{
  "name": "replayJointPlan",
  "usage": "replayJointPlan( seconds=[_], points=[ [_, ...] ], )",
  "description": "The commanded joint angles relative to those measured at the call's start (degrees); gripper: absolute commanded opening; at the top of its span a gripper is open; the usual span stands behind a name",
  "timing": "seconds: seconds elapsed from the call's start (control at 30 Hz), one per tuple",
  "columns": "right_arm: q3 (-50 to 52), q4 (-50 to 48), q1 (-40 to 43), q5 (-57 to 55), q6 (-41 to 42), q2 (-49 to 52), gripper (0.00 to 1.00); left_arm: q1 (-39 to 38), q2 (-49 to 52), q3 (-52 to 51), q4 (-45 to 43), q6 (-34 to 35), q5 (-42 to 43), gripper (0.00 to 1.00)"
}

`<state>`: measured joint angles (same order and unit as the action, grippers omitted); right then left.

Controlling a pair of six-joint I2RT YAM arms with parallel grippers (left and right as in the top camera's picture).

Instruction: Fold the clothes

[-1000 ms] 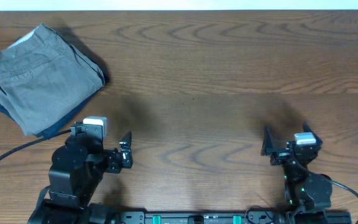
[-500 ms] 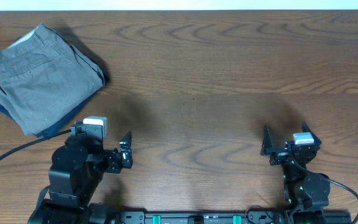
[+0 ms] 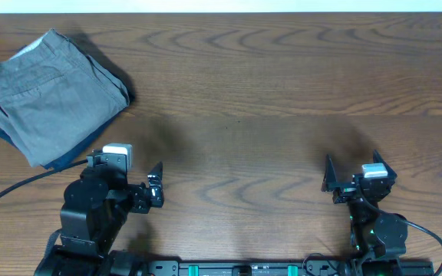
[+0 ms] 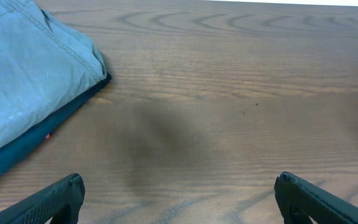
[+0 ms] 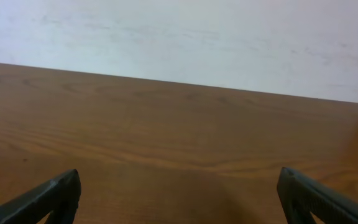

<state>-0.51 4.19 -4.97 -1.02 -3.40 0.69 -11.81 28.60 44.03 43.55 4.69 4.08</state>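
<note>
The grey trousers (image 3: 52, 92) lie folded in a compact stack at the table's far left, seams and a pocket showing on top. They also show in the left wrist view (image 4: 23, 74) at the upper left. My left gripper (image 3: 126, 165) is open and empty near the front edge, below and right of the stack; in its own view (image 4: 178, 182) the fingers are spread wide over bare wood. My right gripper (image 3: 351, 164) is open and empty at the front right, its fingers (image 5: 179, 177) spread over bare wood.
A dark navy-blue folded garment (image 3: 70, 159) lies under the grey trousers, its edge sticking out along the near side (image 4: 39, 142). A black cable (image 3: 14, 186) runs along the front left. The wooden table (image 3: 252, 92) reaches to a white wall (image 5: 179, 37).
</note>
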Motion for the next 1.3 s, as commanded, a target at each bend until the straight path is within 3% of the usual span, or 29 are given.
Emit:
replayJointPlan(
  seconds=[0.0, 0.43, 0.67, 1.1, 1.27],
  points=[
    [0.2, 0.09, 0.57, 0.42, 0.37, -0.37, 0.99, -0.26, -0.26, -0.11, 0.09, 0.31, -0.28, 0.98],
    [0.2, 0.09, 0.57, 0.42, 0.37, -0.37, 0.99, -0.24, -0.5, -0.11, 0.13, 0.31, -0.28, 0.98],
    [0.2, 0.09, 0.57, 0.42, 0.37, -0.37, 0.99, 3.19, -8.11, -5.95, 3.26, 0.31, -0.24, 0.98],
    [0.2, 0.09, 0.57, 0.42, 0.37, -0.37, 0.99, 7.63, -28.39, -30.62, -17.79, 0.31, -0.04, 0.98],
    [0.2, 0.09, 0.57, 0.42, 0.37, -0.37, 0.99, 7.65, -28.5, -37.51, -31.71, 0.28, 0.42, 0.98]
  ],
)
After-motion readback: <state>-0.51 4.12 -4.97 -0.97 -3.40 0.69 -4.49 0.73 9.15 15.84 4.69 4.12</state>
